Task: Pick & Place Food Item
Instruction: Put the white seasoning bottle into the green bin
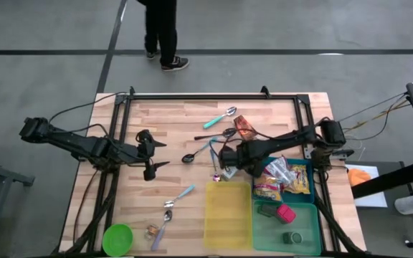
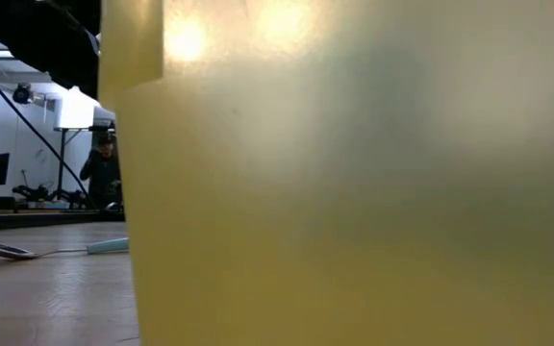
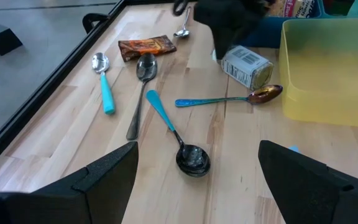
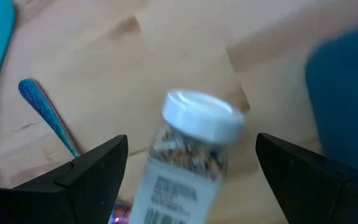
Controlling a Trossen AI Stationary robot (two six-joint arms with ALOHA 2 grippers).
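A small spice jar with a white cap and a printed label lies on its side on the wooden table, just beyond the yellow bin. The left wrist view shows the jar under the dark right arm. My right gripper hangs over it, pointing steeply down and open. Its fingers stand on either side of the jar and do not touch it. My left gripper waits open at the table's left, above bare wood, with nothing between its fingers.
Several spoons lie scattered mid-table, and a brown snack packet lies farther back. A blue bin of snack bags and a green bin stand right of the yellow one. A green bowl sits near left. The yellow bin wall fills the low view.
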